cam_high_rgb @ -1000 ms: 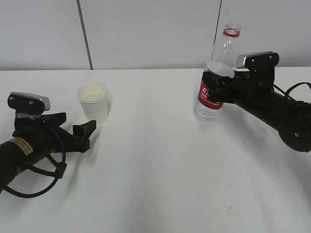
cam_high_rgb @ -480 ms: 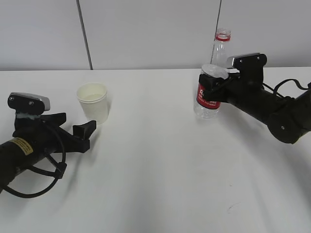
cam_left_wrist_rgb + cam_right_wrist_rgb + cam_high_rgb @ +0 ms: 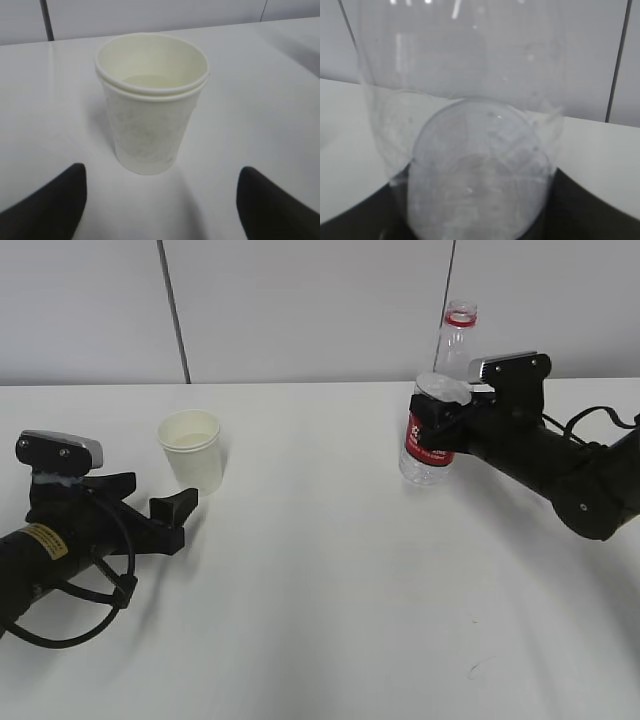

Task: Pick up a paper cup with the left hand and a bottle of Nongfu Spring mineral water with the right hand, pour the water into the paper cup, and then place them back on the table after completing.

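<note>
A white paper cup [image 3: 192,449] stands upright on the white table [image 3: 320,570] at the left; in the left wrist view the cup [image 3: 151,107] holds some clear water [image 3: 150,81]. My left gripper [image 3: 160,502] lies open just in front of the cup, its fingertips [image 3: 60,200] apart on either side and not touching it. My right gripper [image 3: 432,425] is shut on the clear water bottle [image 3: 437,405] with a red label and a red neck ring and no cap. The bottle stands upright with its base at the table. It fills the right wrist view [image 3: 475,165].
A grey panelled wall [image 3: 300,300] runs behind the table's far edge. Loose black cables [image 3: 90,600] hang by the left arm at the front left. A faint mark [image 3: 478,668] lies on the tabletop at the front right.
My right gripper has moved the bottle slightly left and down, from tilted to upright at the table. My left arm and the cup have not moved.
</note>
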{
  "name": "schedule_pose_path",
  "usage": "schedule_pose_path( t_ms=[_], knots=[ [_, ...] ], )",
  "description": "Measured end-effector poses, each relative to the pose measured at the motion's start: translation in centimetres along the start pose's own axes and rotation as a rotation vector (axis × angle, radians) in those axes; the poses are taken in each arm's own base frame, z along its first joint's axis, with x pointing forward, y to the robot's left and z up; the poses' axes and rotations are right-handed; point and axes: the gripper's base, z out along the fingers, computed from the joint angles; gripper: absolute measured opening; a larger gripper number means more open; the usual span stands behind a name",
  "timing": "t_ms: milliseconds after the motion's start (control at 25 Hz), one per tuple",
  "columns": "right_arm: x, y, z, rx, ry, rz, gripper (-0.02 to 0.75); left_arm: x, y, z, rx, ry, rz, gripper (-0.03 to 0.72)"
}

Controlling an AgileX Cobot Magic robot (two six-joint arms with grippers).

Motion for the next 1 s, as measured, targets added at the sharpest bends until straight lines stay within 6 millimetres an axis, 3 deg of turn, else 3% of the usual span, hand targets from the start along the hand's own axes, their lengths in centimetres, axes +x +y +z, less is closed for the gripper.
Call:
schedule_pose_path(
  t_ms=[80,280,360,600,1000],
  knots=[
    [0.0,0.0,0.0,0.001,-0.002,0.002,0.417,0.0,0.0,0.0,0.000,0.000,0.000,0.563],
    [0.1,0.0,-0.1,0.002,0.000,0.003,0.588,0.0,0.0,0.0,0.000,0.000,0.000,0.563],
    [0.2,0.0,-0.1,-0.001,0.007,0.001,0.612,0.0,0.0,0.0,0.000,0.000,0.000,0.563],
    [0.5,0.2,-0.3,-0.013,0.023,-0.002,0.621,0.0,0.0,0.0,0.000,0.000,0.000,0.563],
    [0.5,0.6,-2.2,0.004,0.057,0.023,0.621,0.0,0.0,0.0,0.000,0.000,0.000,0.562]
  ],
)
